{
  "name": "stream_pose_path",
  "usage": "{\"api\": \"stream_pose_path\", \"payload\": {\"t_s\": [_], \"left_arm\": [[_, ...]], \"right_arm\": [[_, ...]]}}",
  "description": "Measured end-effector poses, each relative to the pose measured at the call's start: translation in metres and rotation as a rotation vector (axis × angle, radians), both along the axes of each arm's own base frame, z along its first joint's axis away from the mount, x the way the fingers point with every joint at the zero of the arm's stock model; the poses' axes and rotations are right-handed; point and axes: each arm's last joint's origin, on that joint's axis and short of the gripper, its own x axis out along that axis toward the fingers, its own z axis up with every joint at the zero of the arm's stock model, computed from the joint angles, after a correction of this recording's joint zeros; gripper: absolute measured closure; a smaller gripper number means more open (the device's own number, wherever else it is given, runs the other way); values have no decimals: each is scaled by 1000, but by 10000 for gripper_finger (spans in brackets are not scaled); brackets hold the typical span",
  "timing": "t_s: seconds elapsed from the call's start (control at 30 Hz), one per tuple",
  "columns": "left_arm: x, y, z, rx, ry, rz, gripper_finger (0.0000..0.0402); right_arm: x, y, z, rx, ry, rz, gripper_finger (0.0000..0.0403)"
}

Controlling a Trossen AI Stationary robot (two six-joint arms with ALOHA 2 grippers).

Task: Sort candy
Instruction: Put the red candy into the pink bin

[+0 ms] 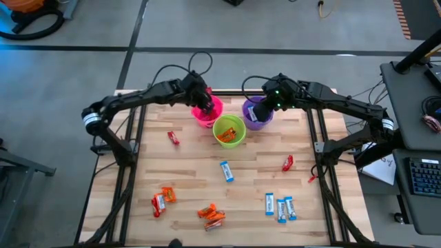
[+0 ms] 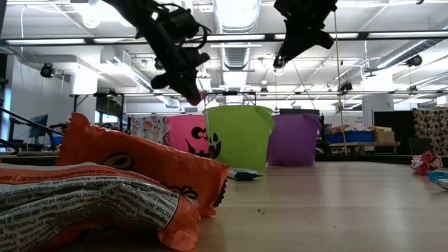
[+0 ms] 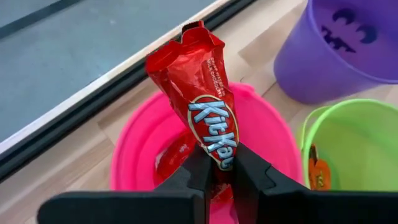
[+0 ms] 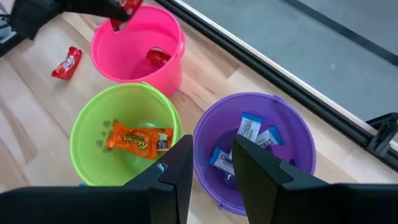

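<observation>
Left gripper fingers pinch a red KitKat bar above the pink cup (counter's twelve o'clock); right gripper, fingers spread and empty, hangs over the purple cup

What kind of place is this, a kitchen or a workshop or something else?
Most likely a robotics lab or workshop. A wooden table stands on a bare grey floor, a desk with a keyboard sits alongside, and the low view shows an open hall with ceiling ducts and strip lights.
</observation>
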Motion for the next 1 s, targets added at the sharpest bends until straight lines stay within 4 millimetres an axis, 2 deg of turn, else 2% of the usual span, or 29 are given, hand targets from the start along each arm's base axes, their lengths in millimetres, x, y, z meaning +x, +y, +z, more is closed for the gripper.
{"api": "stream_pose_path", "payload": {"t_s": [0.2,0.5,1.0], "left_arm": [[4,2,-9,-12,26,-6,378],[5,0,-9,-74,-3,-40,344],[4,-8,-8,-136,22,-47,331]], "right_arm": [[0,0,0,7,-3,-7,300],[0,0,0,31,-17,-22,300],[0,1,0,38,-20,-21,300]]}}
